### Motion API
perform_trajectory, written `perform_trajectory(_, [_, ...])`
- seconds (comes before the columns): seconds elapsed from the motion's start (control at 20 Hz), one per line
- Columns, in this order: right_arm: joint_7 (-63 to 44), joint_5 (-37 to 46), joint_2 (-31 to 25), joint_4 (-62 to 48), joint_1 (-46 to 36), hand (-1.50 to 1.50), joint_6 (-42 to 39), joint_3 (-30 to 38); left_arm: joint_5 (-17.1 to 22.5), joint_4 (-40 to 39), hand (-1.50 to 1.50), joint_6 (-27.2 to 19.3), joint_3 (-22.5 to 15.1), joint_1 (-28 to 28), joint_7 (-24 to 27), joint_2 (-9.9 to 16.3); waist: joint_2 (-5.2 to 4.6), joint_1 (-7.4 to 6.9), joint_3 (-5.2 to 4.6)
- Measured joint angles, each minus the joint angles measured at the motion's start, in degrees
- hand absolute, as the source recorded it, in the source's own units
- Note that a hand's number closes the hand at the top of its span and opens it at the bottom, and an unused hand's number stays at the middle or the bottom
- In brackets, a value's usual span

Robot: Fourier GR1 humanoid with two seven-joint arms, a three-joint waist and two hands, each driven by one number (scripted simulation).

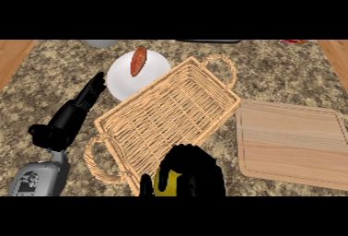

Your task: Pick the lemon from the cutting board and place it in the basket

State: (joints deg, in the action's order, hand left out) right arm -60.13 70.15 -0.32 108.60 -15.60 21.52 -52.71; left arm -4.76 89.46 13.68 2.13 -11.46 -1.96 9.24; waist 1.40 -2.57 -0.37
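Note:
My right hand [194, 169] sits at the view's lower edge, over the near corner of the wicker basket [156, 115], its fingers curled round the yellow lemon [165, 182]. Only a sliver of the lemon shows under the palm. The basket lies diagonally across the counter's middle, with a looped handle at each end. To its right the wooden cutting board [293, 140] is bare. My left hand [78, 108] rests at the left, fingers straight and pointing up toward the plate.
A white plate [122, 78] with a sweet potato on it stands behind the basket's left side. A grey bowl [102, 43] peeks in at the top edge. Wooden strips border the speckled counter left and right.

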Motion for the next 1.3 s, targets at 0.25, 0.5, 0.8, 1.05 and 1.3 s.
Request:
perform_trajectory(0.25, [-3.6, 4.6, -0.2, -0.4, -3.8, 1.5, -0.9, 0.1, 0.1, -0.4, 0.0, 0.2, 0.5, 0.5, 0.4, 0.4, -0.03, 0.58, -0.12])
perform_trajectory(0.5, [-6.5, 7.4, -0.4, -1.3, -8.1, 1.5, -1.9, 2.0, 0.0, -0.6, 0.0, 0.1, 0.4, 0.0, 0.6, 0.3, -0.34, 0.57, -0.09])
perform_trajectory(0.8, [-9.2, 10.1, -0.5, -3.8, -14.4, 1.5, -3.0, 7.1, -0.3, -0.6, 0.0, -0.2, 0.2, -0.6, 0.4, 0.1, -0.6, -0.04, -0.03])
perform_trajectory(1.05, [-10.6, 12.0, -0.5, -6.1, -20.9, 1.5, -3.7, 13.7, -0.1, -0.8, 0.0, 0.1, 0.1, -1.4, 0.2, 0.1, -0.85, -0.56, 0.03])
perform_trajectory(1.3, [-11.1, 12.8, -0.4, -9.2, -26.7, 1.5, -4.7, 20.5, -0.1, -1.0, 0.0, 0.4, -0.1, -1.3, 0.8, 0.1, -0.99, -0.77, 0.09])
